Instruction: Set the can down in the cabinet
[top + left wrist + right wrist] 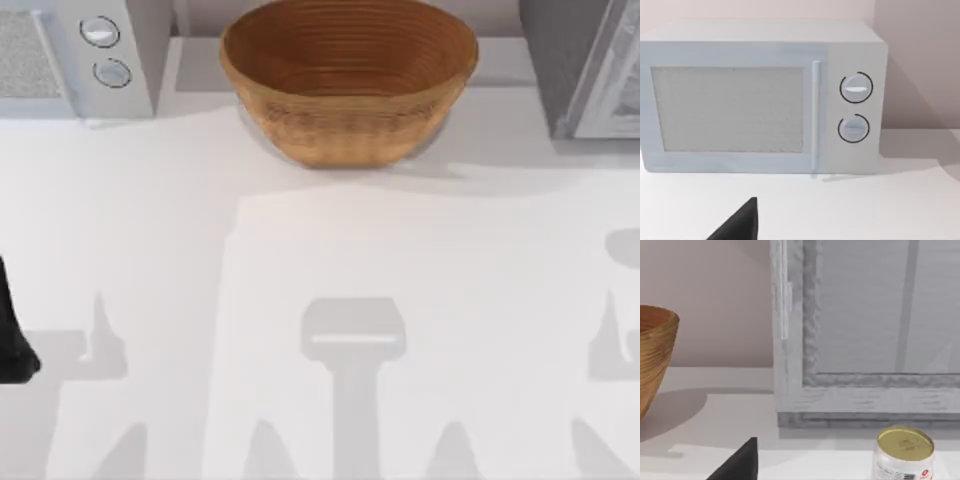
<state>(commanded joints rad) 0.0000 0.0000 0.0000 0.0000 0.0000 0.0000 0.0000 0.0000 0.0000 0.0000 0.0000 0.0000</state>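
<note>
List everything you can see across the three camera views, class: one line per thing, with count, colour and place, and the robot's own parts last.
table: one, white, under everything.
basket: one, woven brown, back middle of the table.
microwave: one, pale grey with two round knobs, back left corner, door shut.
cabinet: one, grey, back right corner.
can: one, silver with a gold lid, upright on the table in front of the cabinet.
left arm: one, black, at the table's left edge.
finger: one black tip in the right wrist view, another in the left wrist view.
</note>
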